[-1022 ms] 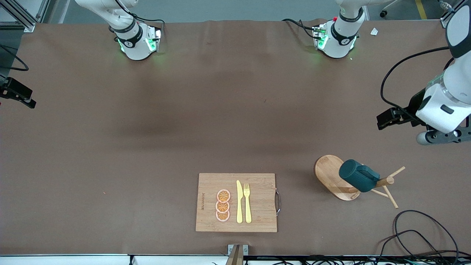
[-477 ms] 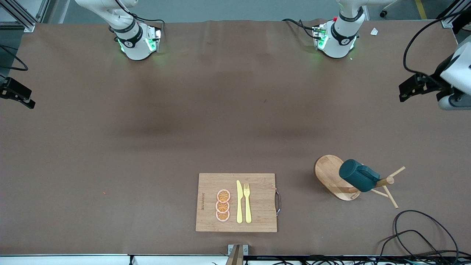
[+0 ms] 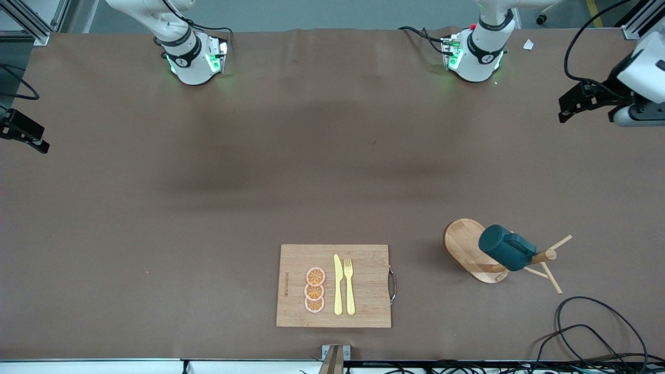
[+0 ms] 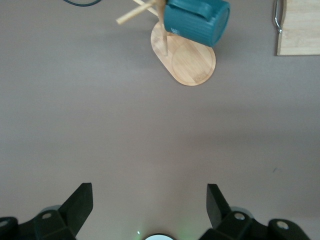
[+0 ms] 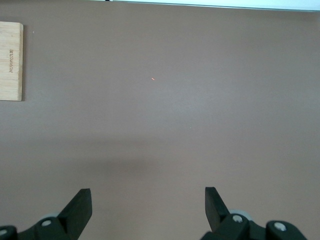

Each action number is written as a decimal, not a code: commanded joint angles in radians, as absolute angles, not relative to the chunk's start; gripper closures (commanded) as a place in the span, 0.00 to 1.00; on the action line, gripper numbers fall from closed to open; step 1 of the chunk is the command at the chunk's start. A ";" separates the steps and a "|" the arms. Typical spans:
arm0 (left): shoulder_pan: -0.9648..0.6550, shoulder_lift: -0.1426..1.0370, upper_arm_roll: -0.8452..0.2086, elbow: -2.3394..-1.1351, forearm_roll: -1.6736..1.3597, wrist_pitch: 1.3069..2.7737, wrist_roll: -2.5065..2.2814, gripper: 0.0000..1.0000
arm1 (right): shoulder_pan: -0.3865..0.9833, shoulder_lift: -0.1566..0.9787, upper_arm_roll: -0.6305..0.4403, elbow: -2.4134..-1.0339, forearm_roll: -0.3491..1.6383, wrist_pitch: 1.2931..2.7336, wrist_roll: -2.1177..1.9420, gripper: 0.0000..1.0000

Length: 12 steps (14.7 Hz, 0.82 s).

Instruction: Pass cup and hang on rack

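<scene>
The dark teal cup (image 3: 506, 252) hangs by its handle on a peg of the wooden rack (image 3: 464, 245), tilted over the oval base. Both show in the left wrist view, the cup (image 4: 196, 22) over the rack's base (image 4: 192, 62). My left gripper (image 4: 149, 192) is open and empty, high over bare table and well clear of the rack. Its hand shows at the front view's edge (image 3: 635, 114). My right gripper (image 5: 148, 197) is open and empty over bare table at the right arm's end, where that arm waits.
A wooden cutting board (image 3: 369, 306) lies near the front edge, toward the right arm's end from the rack. It carries a yellow knife (image 3: 337, 284), a yellow fork (image 3: 349, 285) and orange slices (image 3: 315, 290). Black cables (image 3: 587, 322) loop near the rack.
My left arm's hand has drawn away from the rack toward the table's edge at the left arm's end. The cup stays hung on the peg. The right arm has not moved.
</scene>
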<state>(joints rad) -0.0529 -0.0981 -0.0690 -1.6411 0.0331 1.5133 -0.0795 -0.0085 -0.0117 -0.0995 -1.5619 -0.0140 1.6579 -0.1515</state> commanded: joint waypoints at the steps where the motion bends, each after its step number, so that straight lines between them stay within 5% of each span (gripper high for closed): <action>1: -0.052 -0.118 -0.097 -1.675 0.029 1.540 -0.094 0.00 | -0.029 -0.006 -0.084 -1.549 -0.023 1.658 -0.169 0.00; 12: -0.046 -0.074 -0.097 -1.611 0.021 1.519 -0.071 0.00 | -0.031 -0.005 -0.084 -1.549 -0.043 1.660 -0.169 0.00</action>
